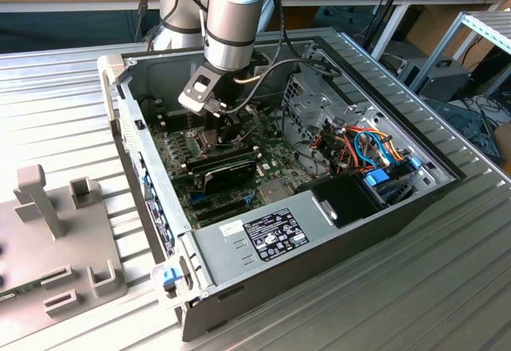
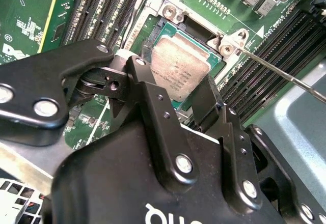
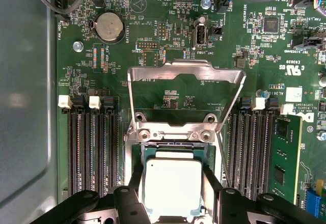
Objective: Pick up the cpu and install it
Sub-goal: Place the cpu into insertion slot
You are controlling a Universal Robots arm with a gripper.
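Ribbed worktop (image 1: 447,287) is carrying the open computer case (image 1: 144,151). Jaws are straddling the cpu (image 3: 173,186), apparently pinching its edges; it is sitting between them, in the socket (image 3: 173,148). Retention frame (image 3: 186,74) is standing open, so clamping is remaining.

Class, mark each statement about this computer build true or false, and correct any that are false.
1. The shiny metal socket frame is hinged open. True.
2. The cpu lies on the table outside the computer case. False: it is at the socket on the motherboard, inside the case, right at the tool.
3. A round coin battery sits on the motherboard. True.
4. The computer case is closed up. False: its side is open, and the motherboard and cables show in the exterior view.
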